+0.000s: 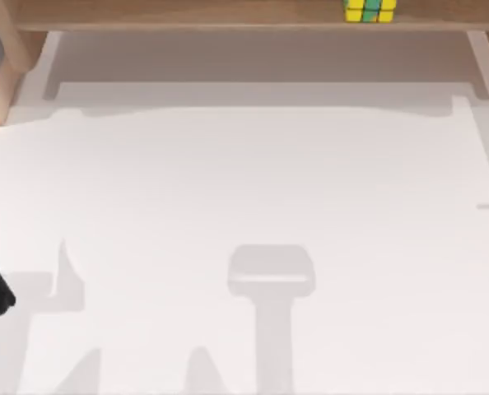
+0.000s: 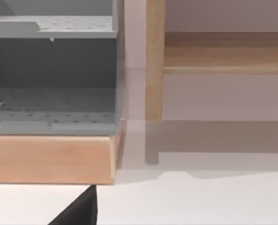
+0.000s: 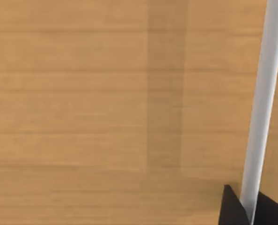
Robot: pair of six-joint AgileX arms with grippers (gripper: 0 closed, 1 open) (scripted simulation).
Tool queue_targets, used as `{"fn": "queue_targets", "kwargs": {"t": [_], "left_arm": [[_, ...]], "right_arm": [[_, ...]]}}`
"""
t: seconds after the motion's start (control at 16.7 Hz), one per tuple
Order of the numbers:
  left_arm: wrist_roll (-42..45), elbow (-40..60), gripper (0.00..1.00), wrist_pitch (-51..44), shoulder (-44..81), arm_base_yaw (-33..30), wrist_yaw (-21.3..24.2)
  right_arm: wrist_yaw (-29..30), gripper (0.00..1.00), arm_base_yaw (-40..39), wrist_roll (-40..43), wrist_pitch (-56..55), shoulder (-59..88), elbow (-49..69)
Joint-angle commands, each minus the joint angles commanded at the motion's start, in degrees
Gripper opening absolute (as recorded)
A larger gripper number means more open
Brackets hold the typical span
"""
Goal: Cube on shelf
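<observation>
Our white desk [image 1: 253, 189] is smooth and matte. Along its far edge runs the shelf [image 1: 187, 12], a long wood-grained board on pale side supports, its long axis left to right. The cube [image 1: 370, 10], glossy yellow and green squares, sits on it right of centre, nearer our right arm. We judge the task not yet done. How wide either hand stands we cannot tell.

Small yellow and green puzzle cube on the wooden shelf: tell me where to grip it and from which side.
Grip the small yellow and green puzzle cube across two opposite flat faces, coming from the open table side. It sits near the front edge of the long light-brown wooden shelf board, towards the right, so the right arm is probably nearer.
</observation>
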State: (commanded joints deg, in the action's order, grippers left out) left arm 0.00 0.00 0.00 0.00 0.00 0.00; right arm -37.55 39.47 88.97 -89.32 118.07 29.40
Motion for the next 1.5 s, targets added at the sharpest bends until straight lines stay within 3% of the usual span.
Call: {"fn": "queue_targets", "kwargs": {"t": [1.14, 1.5], "left_arm": [[0.0, 0.0, 1.00, 0.0, 0.0, 0.0, 0.0], [0.0, 0.0, 1.00, 0.0, 0.0, 0.0, 0.0]], "right_arm": [[7.4, 0.00, -6.9, -0.1, 9.1, 5.5, 13.2], [10.8, 0.00, -10.2, 0.0, 15.5, 9.7, 25.3]]}}
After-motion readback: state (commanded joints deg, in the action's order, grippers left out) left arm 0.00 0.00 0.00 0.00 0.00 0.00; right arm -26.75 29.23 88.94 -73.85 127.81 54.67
